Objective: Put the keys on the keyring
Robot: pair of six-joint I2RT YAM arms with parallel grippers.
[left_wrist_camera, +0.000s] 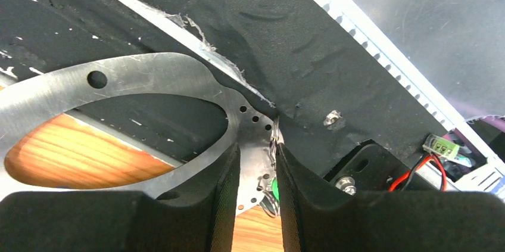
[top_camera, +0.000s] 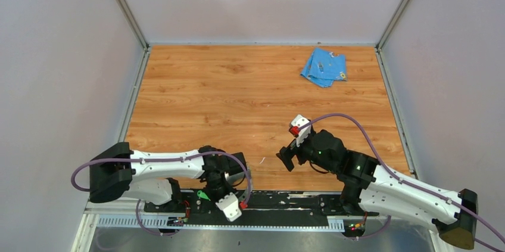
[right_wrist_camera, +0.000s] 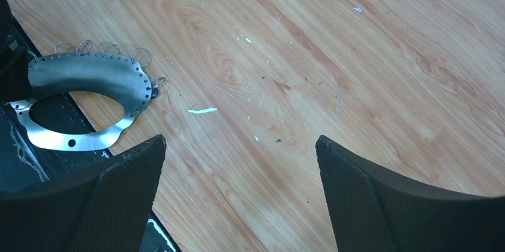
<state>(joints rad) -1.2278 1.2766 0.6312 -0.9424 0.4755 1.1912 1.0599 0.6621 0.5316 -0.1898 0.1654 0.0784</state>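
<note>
The keyring is a large grey metal oval band with small holes; it lies over the table's near edge and the black base strip. My left gripper is partly open, closing on its narrow end, low at the near edge in the top view. A green key head shows between the fingers against the band, beside a small wire ring. The right wrist view shows the keyring with several small wire rings along its rim. My right gripper is open and empty above bare wood, right of the keyring. The blue key is not seen.
A light-blue cloth lies at the far right of the wooden table. A green piece sits on the black base strip by the left arm. A white scrap lies on the wood. Grey walls enclose three sides.
</note>
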